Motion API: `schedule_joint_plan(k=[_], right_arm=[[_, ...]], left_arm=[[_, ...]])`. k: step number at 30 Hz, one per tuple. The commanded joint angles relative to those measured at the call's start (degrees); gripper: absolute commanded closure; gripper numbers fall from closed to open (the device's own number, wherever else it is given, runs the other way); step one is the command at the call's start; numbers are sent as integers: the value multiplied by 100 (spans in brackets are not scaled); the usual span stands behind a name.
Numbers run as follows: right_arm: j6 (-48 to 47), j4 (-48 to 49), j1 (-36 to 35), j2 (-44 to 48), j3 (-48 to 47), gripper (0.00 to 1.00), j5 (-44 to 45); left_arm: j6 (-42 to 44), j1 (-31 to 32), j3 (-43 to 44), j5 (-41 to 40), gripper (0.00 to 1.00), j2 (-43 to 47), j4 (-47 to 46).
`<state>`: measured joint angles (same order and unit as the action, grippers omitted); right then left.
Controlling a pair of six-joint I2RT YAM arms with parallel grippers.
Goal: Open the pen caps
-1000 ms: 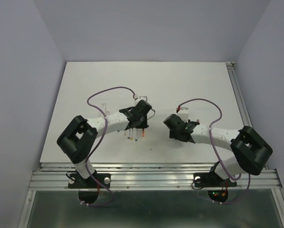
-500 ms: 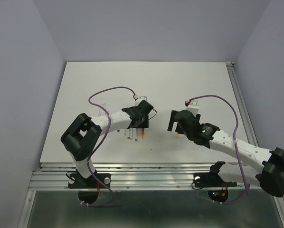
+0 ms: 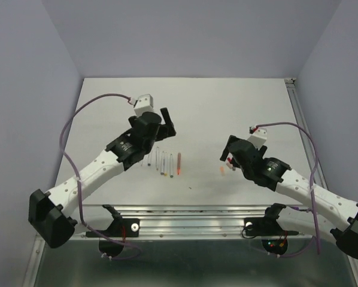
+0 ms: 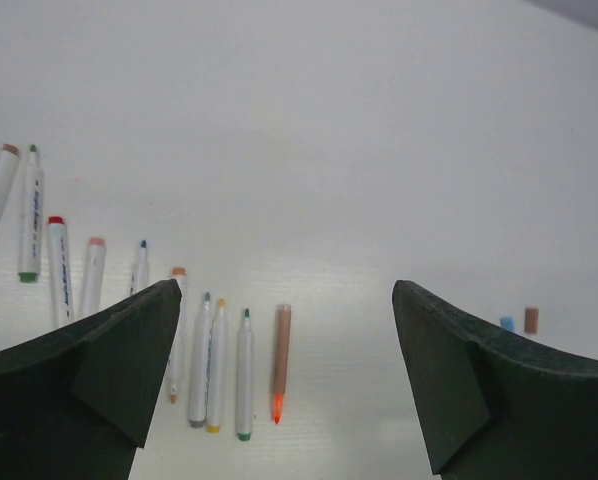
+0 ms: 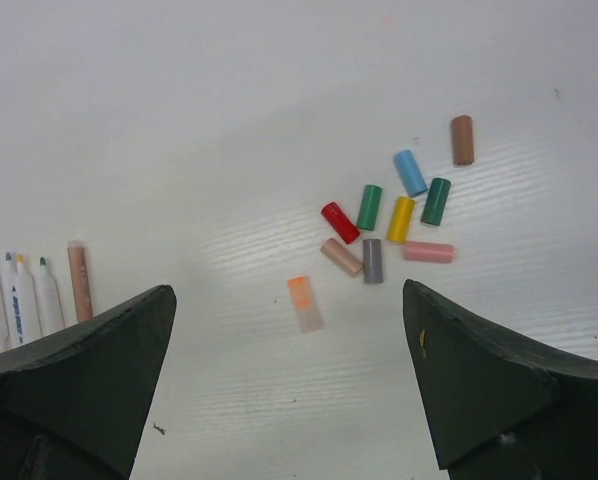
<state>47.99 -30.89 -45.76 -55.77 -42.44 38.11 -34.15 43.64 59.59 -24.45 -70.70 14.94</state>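
Several pen caps [image 5: 372,260] lie in a loose cluster on the white table: red, green, yellow, blue, brown, pink, grey and beige. An orange-ended clear cap [image 5: 304,303] lies apart, to their left. My right gripper [image 5: 287,290] hangs open above it, holding nothing. Several uncapped pens [image 4: 219,360] lie in a row, and a brownish pen with an orange tip [image 4: 280,362] is the rightmost. My left gripper [image 4: 284,290] stands open above that row and is empty. From above, the left gripper [image 3: 167,124] is behind the pens [image 3: 164,161], and the right gripper [image 3: 228,156] is beside the orange cap [image 3: 222,170].
The white table [image 3: 227,101] has grey walls on three sides. An aluminium rail [image 3: 191,218] runs along the near edge, where both arm bases sit. Purple cables loop over both arms.
Both grippers have opened. The left arm swung back and left, leaving the orange-tipped pen in the row. The right arm drew off to the right, and the orange cap now lies on the table.
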Motion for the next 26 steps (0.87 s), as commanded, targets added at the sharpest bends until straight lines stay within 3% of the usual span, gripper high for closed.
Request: schedule_joint_plan(k=[1, 4, 13, 17, 26], right_arm=[[562, -610, 32, 162, -599, 0, 803], [807, -733, 32, 320, -634, 0, 1031], [1160, -1050, 32, 646, -591, 0, 1638], [1178, -1085, 32, 760, -564, 0, 1753], [967, -839, 32, 602, -581, 0, 1753]], left_arm=[[-92, -975, -448, -195, 1, 765, -175], [-48, -1768, -720, -25, 1, 1101, -254], [-232, -3009, -835, 386, 1, 1444, -228], [-197, -3054, -1011, 949, 1, 1506, -545], [-329, -3054, -993, 740, 1, 1401, -387]])
